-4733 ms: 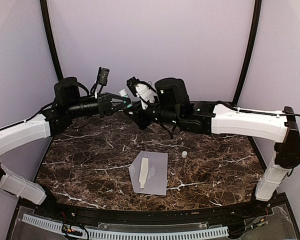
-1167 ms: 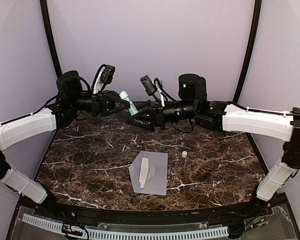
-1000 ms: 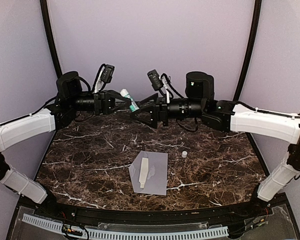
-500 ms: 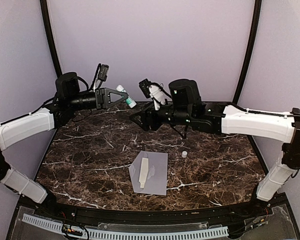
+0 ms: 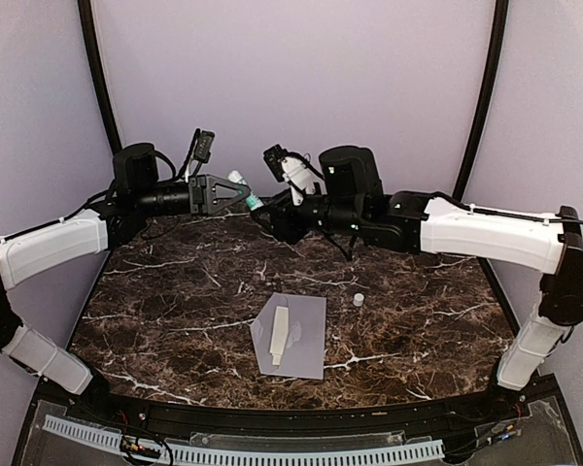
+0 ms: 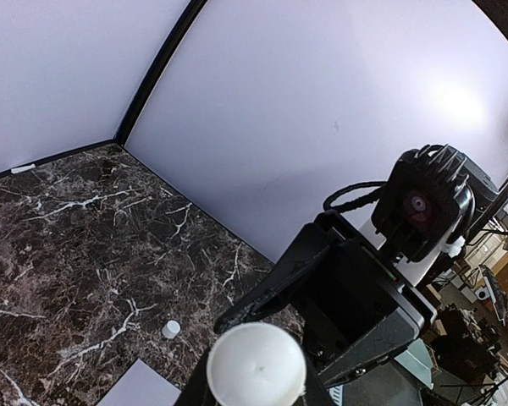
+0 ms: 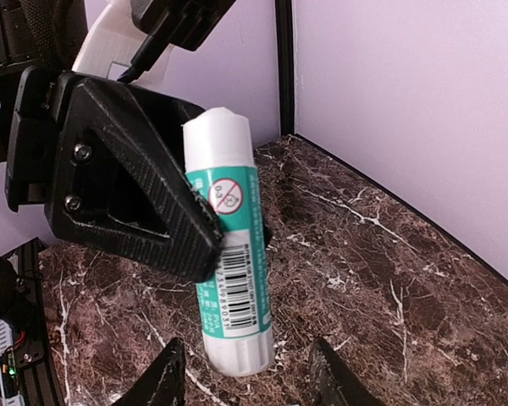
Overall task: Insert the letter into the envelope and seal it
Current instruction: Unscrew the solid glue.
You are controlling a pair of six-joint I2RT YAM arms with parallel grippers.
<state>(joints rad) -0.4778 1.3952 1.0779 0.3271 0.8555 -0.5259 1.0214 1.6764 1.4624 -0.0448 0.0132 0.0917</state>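
The pale lavender envelope [image 5: 306, 340] lies flat at the table's middle, its flap turned out to the left. A narrow cream folded letter [image 5: 280, 336] rests on top of it. At the back, above the table, my left gripper [image 5: 239, 190] is shut on a white and teal glue stick [image 5: 243, 189]. In the right wrist view the glue stick [image 7: 229, 254] stands upright in the black left fingers [image 7: 135, 199]. My right gripper [image 7: 247, 376] is open, one fingertip on each side of the stick's lower end and apart from it. In the left wrist view the stick's white round end [image 6: 256, 365] faces the camera.
A small white cap [image 5: 358, 300] stands on the dark marble table [image 5: 175, 291] to the right of the envelope; the left wrist view shows that cap [image 6: 171, 328] too. Lavender walls and two black poles close the back. Both arms reach across the rear of the table.
My right arm has swung left and brought its gripper up to the glue stick's end, and its jaws have widened. The left gripper keeps its hold on the stick.
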